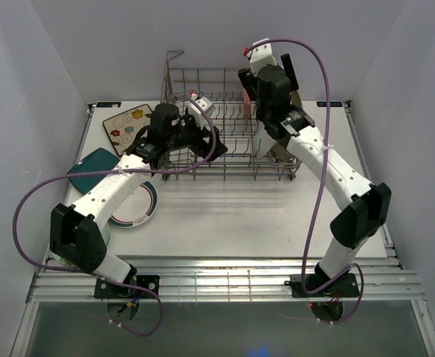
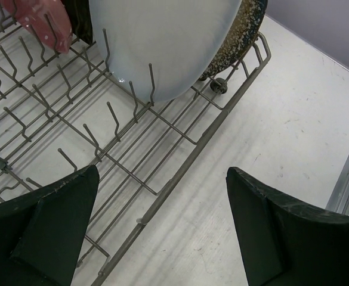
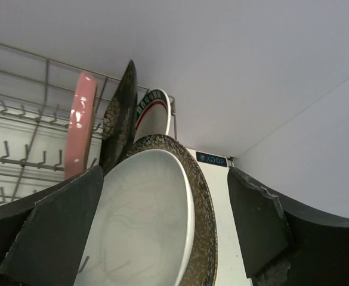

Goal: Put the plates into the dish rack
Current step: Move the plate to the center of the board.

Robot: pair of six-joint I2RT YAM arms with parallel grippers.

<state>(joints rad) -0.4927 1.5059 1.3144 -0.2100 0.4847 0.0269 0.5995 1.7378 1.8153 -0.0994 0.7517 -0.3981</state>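
White tabletop (image 1: 232,216), matte, boxed in by pale walls at the back and both sides. A slatted metal ledge (image 1: 224,282) runs along the near edge.

Dish rack (image 1: 232,169): grey wire, at the far middle of the tabletop, with rows of upright tines and a tall wire loop (image 1: 174,56) at its far left corner. Plates stand on edge at its right end. A white plate (image 3: 144,220) leans against a speckled plate (image 3: 205,202). Beyond them are a round plate with a striped rim (image 3: 154,110), a black plate (image 3: 122,113) and a pink plate (image 3: 79,125).

Flat on the tabletop, left of the rack: a cream floral square plate (image 1: 128,124), a teal square plate (image 1: 91,167) and a teal-rimmed round plate (image 1: 139,208). The last two are partly covered by the left arm (image 1: 113,190).

Left fingers (image 2: 43,232): spread wide, holding nothing, poised above the rack's near rail and touching nothing.

Right fingers (image 3: 55,238): spread wide, above the white and speckled plates. The right-hand one is clear of the speckled rim. The left-hand one overlaps the white plate's edge in the wrist view, so contact cannot be told. The white plate's lower edge sits among the tines.

Room: the tines in the rack's left and middle rows are unfilled. There is a broad strip of tabletop between the rack and the ledge, and a narrower one from the rack's right end to the wall, crossed by the right arm (image 1: 336,167).
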